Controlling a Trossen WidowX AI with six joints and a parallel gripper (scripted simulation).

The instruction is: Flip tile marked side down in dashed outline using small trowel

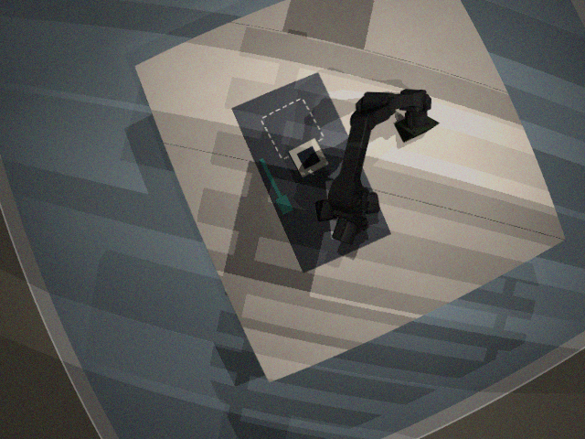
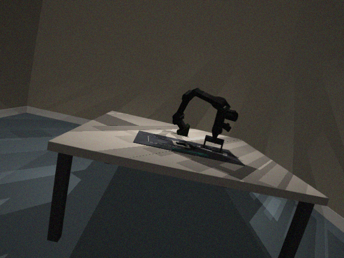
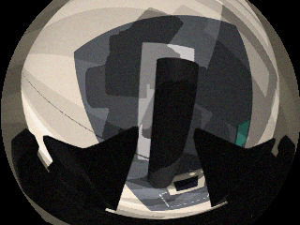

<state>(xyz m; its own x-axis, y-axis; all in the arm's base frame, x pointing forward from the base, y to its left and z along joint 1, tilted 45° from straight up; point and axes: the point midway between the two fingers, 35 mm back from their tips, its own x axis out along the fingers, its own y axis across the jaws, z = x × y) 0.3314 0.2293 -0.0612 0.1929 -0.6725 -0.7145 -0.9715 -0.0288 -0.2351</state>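
Observation:
The pale tile (image 1: pixel 292 159) (image 3: pixel 172 188) lies flat on the dark mat (image 1: pixel 307 252) with its dark square facing up. It sits at the near edge of the dashed outline (image 1: pixel 272 138), mostly outside it. The trowel (image 3: pixel 175 103) has a black handle over a pale flat blade (image 3: pixel 146 70). My gripper (image 3: pixel 167 131) (image 2: pixel 213 148) is open, low over the mat's near half, with a finger on each side of the handle. In the wrist view the handle hides part of the blade. The arm hides the trowel from above; the blade appears to lie at mat level.
A flat teal spatula lies along the mat's left edge, beside the tile. The arm's base (image 1: pixel 415 123) stands on the pale table (image 1: pixel 425 264), to the right of the mat. Striped shadows cross everything.

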